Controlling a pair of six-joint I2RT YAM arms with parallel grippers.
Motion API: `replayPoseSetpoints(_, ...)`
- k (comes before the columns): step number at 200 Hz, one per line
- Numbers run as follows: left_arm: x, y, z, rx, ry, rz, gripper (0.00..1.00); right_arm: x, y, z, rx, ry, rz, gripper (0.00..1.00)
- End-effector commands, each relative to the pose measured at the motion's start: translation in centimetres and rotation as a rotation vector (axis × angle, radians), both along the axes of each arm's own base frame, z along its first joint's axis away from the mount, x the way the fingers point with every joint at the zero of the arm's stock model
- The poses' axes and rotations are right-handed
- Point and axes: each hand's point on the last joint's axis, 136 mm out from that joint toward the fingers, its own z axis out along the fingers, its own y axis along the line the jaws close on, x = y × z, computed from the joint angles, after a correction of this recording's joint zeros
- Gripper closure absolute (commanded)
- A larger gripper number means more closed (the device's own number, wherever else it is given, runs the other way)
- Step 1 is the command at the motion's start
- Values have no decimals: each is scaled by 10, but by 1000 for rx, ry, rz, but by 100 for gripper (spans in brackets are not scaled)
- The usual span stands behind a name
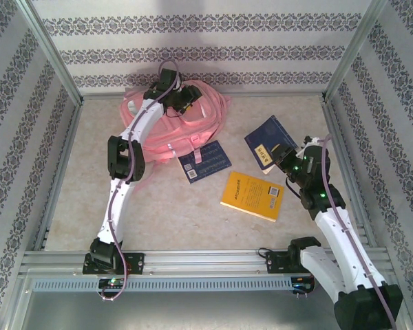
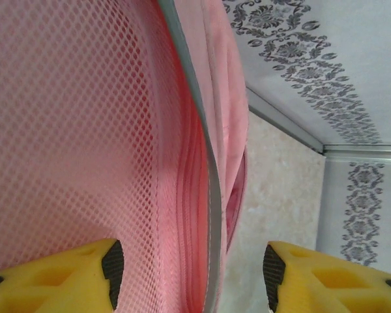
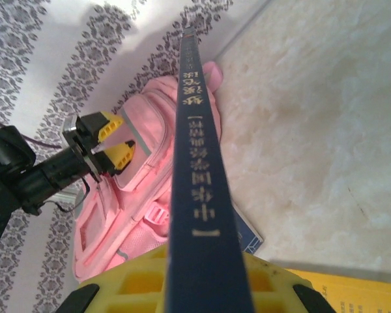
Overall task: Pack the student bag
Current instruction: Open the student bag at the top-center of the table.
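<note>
Book-loading step: student bag [image 1: 193, 117] at far left of bench [image 1: 158, 213], left pincer [image 2: 192, 274] open astride its rim; right pincer [image 1: 281, 157] clamps blue book [image 3: 199, 163] over bench right; next likely needs rim gripped, mouth held wide.

One student bag [image 1: 193, 130]. Two dark blue books [image 1: 205, 162] [image 1: 264, 137], with different covers. One yellow book [image 1: 251, 196]. Two hands [image 1: 186, 104] [image 1: 279, 155].

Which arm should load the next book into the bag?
Right. The right gripper is shut on a blue book aimed at the bag. The left gripper is at the bag's opening, jaws open astride its trim, probably better for holding it open.
</note>
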Motion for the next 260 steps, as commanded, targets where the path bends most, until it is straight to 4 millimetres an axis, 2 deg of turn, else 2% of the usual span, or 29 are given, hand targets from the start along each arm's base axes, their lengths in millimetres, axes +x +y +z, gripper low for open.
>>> replayPoseSetpoints(1, 13, -18, 31, -120, -105, -48, 43, 7, 7, 9, 7, -48, 48, 100)
replayPoseSetpoints(56, 17, -20, 34, -133, -134, -57, 57, 16, 13, -1, 32, -22, 67, 100)
replayPoseSetpoints(106, 22, -19, -2, -123, -68, -29, 61, 19, 15, -1, 30, -11, 77, 100)
replayPoseSetpoints(158, 27, -25, -11, -90, -82, -23, 63, 19, 16, -4, 31, -4, 84, 100)
replayPoseSetpoints(172, 28, -25, -12, -62, -93, -16, 67, 19, 17, -4, 33, -3, 88, 100)
replayPoseSetpoints(195, 28, -21, -15, -17, -98, 0, 80, 18, 19, -4, 36, -2, 94, 100)
replayPoseSetpoints(229, 27, -19, -8, -6, -105, -1, 100, 16, 19, -2, 30, -5, 92, 100)
replayPoseSetpoints(247, 24, -21, 4, -14, -117, -15, 100, 16, 19, 0, 23, -9, 91, 100)
replayPoseSetpoints(260, 21, -20, 20, -11, -137, -30, 100, 15, 19, 3, 14, -14, 89, 100)
